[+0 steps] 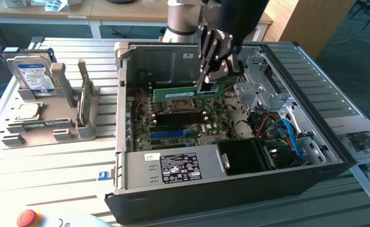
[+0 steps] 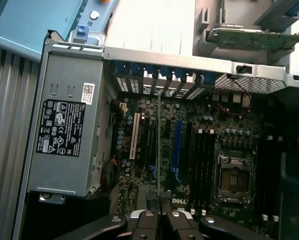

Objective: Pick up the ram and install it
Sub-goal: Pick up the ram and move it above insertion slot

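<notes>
The ram is a thin green stick held level over the motherboard inside the open computer case. My gripper reaches down from above and is shut on the stick's end towards the exterior view's right. In the wrist view the ram appears edge-on as a narrow green line running out from between my fingers. It hangs above the board, beside the blue slot and away from the black memory slots. It sits in no slot.
A silver power supply and a black fan shroud fill the case's near end. The CPU socket lies off to the side of the stick. A grey holder at the exterior view's left carries a hard drive and a green card on edge. A red button sits at the near edge.
</notes>
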